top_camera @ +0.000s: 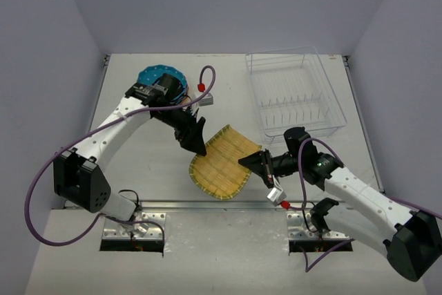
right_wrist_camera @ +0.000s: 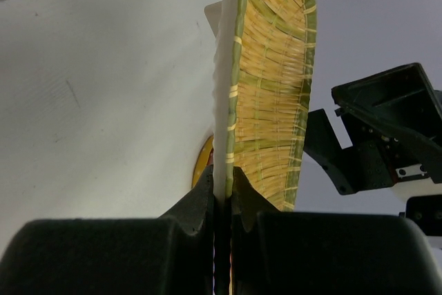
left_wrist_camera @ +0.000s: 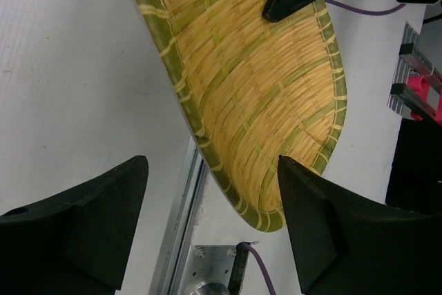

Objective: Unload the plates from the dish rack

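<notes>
Slippage is the chief worry: the right hand [top_camera: 261, 164] is clamped shut on only the thin rim of the woven plate [top_camera: 221, 164], held tilted over the worktop [top_camera: 159, 170] just in front of the dish rack [top_camera: 336, 112], so a nudge could twist it loose. The left hand [top_camera: 197, 139] stands open astride the opposite rim, and closing off-centre might knock the plate rather than catch it. A teal plate [top_camera: 153, 74] lies well left of the rack, which looks empty, though its clear walls make that uncertain.
</notes>
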You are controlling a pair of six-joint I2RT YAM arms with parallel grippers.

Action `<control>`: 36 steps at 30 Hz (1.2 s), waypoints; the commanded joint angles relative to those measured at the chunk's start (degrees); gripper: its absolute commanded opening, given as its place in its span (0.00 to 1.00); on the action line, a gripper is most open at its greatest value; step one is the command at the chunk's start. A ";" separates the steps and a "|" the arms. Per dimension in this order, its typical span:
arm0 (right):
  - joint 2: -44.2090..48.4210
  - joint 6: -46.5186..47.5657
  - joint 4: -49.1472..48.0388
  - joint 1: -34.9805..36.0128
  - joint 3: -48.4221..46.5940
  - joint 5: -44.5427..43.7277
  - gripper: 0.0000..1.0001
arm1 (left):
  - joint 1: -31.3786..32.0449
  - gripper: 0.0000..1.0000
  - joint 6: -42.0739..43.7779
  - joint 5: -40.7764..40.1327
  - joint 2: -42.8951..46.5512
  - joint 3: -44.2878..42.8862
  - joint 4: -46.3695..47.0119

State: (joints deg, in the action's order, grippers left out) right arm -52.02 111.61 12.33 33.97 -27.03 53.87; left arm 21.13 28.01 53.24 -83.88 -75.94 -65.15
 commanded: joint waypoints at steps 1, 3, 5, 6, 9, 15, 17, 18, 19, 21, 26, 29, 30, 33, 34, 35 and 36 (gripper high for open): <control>-0.45 12.33 -8.42 1.10 -3.04 1.59 0.00 | 0.40 0.66 -1.20 -1.11 -0.75 0.17 3.36; -0.71 11.62 -10.67 1.19 -2.73 1.24 0.00 | 0.57 0.63 -1.42 -1.86 -1.15 0.96 3.72; -1.15 11.17 -11.84 1.26 -2.40 1.15 0.00 | 0.73 0.61 -1.67 -2.35 -1.42 1.50 4.33; -1.29 10.56 -13.86 1.28 -2.12 1.25 0.00 | 0.80 0.61 -2.20 -2.86 -1.51 1.95 4.72; -1.99 9.94 -16.38 1.56 -2.17 1.12 0.00 | 1.03 0.56 -2.84 -3.36 -1.99 2.77 5.30; -3.20 10.09 -17.63 1.99 -2.43 0.23 0.04 | 1.45 0.26 -3.53 -4.02 -2.15 3.45 6.59; -3.61 9.68 -18.21 2.07 -2.59 -0.34 0.10 | 1.45 0.04 -4.18 -3.85 -1.99 3.78 7.48; -3.87 9.16 -18.73 2.07 -2.59 -0.61 0.14 | 1.37 0.00 -4.45 -3.76 -1.90 4.13 7.84; -3.93 8.72 -18.95 2.07 -2.65 -1.04 0.19 | 1.26 0.00 -4.83 -3.60 -1.69 4.40 8.33; -4.05 8.06 -19.16 2.07 -2.68 -1.94 0.34 | 0.93 0.00 -5.33 -2.64 -1.27 4.68 9.23; -4.38 5.20 -20.14 2.07 -2.76 -5.53 0.69 | -7.16 0.00 -4.77 7.10 -2.62 2.02 8.19; -5.36 3.42 -21.88 2.10 -2.65 -7.76 0.88 | -14.38 0.00 -1.22 11.22 -6.35 -3.74 3.17; -5.79 2.93 -22.58 2.16 -2.60 -9.00 0.94 | -16.39 0.00 -0.03 11.77 -7.82 -5.97 1.17; -6.64 2.43 -23.43 2.07 -2.42 -10.44 0.99 | -21.83 0.00 -0.13 12.79 -11.54 -11.16 -0.68; -6.77 1.92 -24.04 2.07 -2.25 -11.01 0.99 | -24.72 0.00 -1.13 13.03 -12.51 -13.69 -0.46; -6.87 1.12 -24.62 2.07 -2.08 -11.50 0.99 | -26.90 0.00 -3.80 12.10 -13.77 -15.55 2.46; -6.82 0.50 -24.87 2.07 -1.96 -11.77 0.99 | -29.25 0.00 -7.99 10.44 -14.98 -17.21 6.66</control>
State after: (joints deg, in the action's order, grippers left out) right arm -58.67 111.64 -7.65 36.10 -27.53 44.39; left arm -1.91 24.90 59.48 -97.43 -86.61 -63.49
